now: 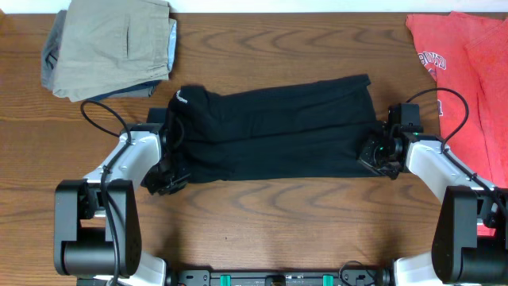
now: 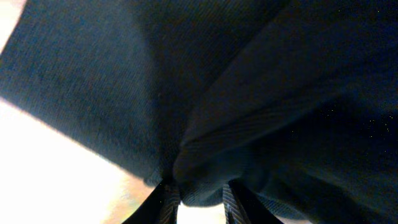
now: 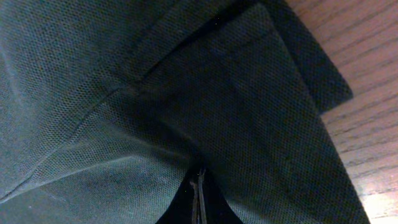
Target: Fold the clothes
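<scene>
Black shirt [image 1: 278, 127] lies flat | your left gripper [image 2: 200, 202] pinches its left end | right gripper [image 3: 199, 196] pressed together at its right end | likely for lifting both ends.

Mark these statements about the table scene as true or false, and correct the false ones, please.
1. The black shirt lies between the left gripper and the right gripper. True.
2. The red-orange T-shirt lies on the left arm's side. False: it lies on the right arm's side; the folded trousers are on the left.
3. The left gripper has black cloth between its fingers. True.
4. The right gripper is wide open over bare wood. False: it is shut on the shirt's end.
</scene>
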Controlling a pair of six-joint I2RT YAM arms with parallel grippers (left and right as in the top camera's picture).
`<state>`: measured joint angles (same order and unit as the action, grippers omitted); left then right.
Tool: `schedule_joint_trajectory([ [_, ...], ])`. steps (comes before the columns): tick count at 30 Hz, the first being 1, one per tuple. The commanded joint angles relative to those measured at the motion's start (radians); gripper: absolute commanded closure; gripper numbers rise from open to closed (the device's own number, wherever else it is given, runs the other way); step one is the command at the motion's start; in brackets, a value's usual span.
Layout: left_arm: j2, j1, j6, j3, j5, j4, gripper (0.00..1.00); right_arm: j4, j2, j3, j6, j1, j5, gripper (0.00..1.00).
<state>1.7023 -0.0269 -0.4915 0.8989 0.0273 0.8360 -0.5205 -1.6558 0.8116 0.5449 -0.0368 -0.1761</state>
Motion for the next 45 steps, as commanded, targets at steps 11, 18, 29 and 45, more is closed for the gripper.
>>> schedule_joint_trajectory([
  [11,0.020,0.011,-0.046,0.080,-0.303,0.163,0.74,-0.043,-0.024,0.007,0.031,-0.027,0.113,0.99],
  [18,-0.029,0.011,-0.080,0.136,-0.306,0.237,0.78,-0.158,-0.024,0.102,0.031,-0.048,0.150,0.99],
  [29,-0.294,-0.043,0.001,0.166,0.064,0.227,0.44,-0.296,-0.023,0.299,-0.127,-0.039,-0.048,0.31],
  [45,-0.079,-0.115,-0.169,0.124,0.309,0.044,0.17,-0.274,-0.024,0.298,-0.169,0.080,-0.060,0.17],
])
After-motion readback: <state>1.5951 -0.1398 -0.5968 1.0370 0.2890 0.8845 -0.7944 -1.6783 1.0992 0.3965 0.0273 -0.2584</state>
